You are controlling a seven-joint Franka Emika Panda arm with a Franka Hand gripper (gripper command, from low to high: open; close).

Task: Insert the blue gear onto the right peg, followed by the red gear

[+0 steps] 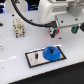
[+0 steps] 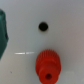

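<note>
- Exterior view: the blue gear (image 1: 51,52) is sitting on the plate (image 1: 33,59), over the right peg. The gripper (image 1: 53,31) is hanging above the table (image 1: 15,70); I cannot tell its opening.
- Wrist view: the red gear (image 2: 47,65) is lying on the table, near a dark hole (image 2: 44,26).
</note>
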